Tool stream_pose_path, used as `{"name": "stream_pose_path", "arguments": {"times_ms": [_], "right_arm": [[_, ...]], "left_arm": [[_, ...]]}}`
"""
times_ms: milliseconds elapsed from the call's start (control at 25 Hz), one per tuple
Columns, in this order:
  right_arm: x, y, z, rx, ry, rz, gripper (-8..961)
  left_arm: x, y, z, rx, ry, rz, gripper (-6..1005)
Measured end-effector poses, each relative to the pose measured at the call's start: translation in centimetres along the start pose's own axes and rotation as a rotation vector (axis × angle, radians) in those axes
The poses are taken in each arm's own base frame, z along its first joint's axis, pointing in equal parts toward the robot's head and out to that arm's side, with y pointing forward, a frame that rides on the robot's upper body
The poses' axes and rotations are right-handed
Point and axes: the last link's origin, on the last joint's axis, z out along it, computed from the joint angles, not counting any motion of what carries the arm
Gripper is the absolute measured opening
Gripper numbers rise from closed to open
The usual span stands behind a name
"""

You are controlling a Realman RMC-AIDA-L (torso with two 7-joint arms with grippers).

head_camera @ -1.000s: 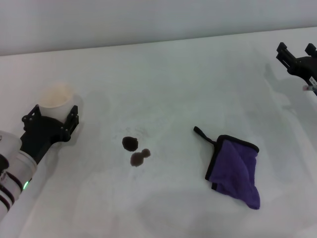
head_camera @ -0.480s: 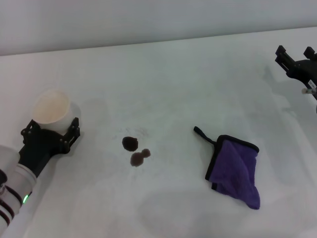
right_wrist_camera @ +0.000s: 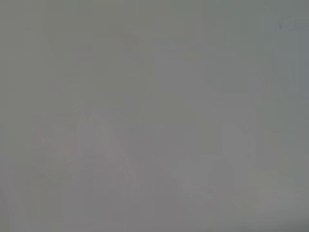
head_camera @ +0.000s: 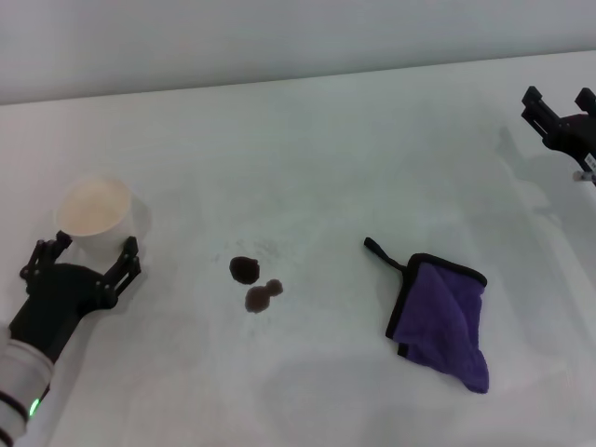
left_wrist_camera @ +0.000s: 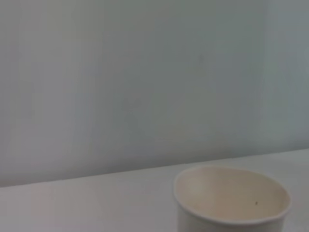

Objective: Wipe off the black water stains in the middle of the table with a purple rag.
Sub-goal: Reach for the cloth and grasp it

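Head view, left to right. At the far left I see my left gripper (head_camera: 86, 253) low over the table (head_camera: 317, 149), its fingers (head_camera: 126, 256) spread wide and holding nothing; the white cup (head_camera: 92, 207) stands upright between the fingertips. In the left wrist view the same cup (left_wrist_camera: 232, 200) shows open-mouthed and empty, standing against a plain wall. Near the table's middle lie the black water stains (head_camera: 253, 282): two small dark blotches close together, the nearer one bearing a little lobe. To their right, well apart from them, the purple rag (head_camera: 442, 324) lies crumpled and folded on the table, its black trim along the far edge and its thin black loop strap (head_camera: 382, 253) trailing toward the stains. At the far right edge my right gripper (head_camera: 559, 110) hovers above the table, far from the rag, its two fingers parted with nothing between them. The right wrist view shows only a featureless grey field.
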Motion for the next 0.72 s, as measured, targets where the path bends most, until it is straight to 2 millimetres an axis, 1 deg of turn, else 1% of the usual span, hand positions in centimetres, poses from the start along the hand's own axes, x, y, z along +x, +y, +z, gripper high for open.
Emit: {"name": "stream_pose_path", "arguments": {"times_ms": [200,360,520,600,720], "right_arm": [[-0.1,0.0,-0.1,-0.003,-0.009,0.000,874],[-0.4,-0.1,0.1,-0.006,-0.019,0.008,874],[-1.3,-0.4,0.5,-0.020,-0.036,0.093,873],[-1.9,-0.5,0.9,-0.068,-0.027,0.174,873],[-3.1,-0.1,1.7,-0.185,0.025,0.189,873]], "left_arm": [[-0.5,0.1,-2.0,0.029,0.036,-0.039,890],[-0.9,0.0,-3.9,0.062,0.069,-0.073,891],[-1.2,0.1,-5.6,0.102,0.101,-0.111,891],[-1.2,-0.5,-6.6,0.155,0.130,-0.137,891],[-1.2,-1.8,-7.6,0.236,0.163,-0.185,891]]}}
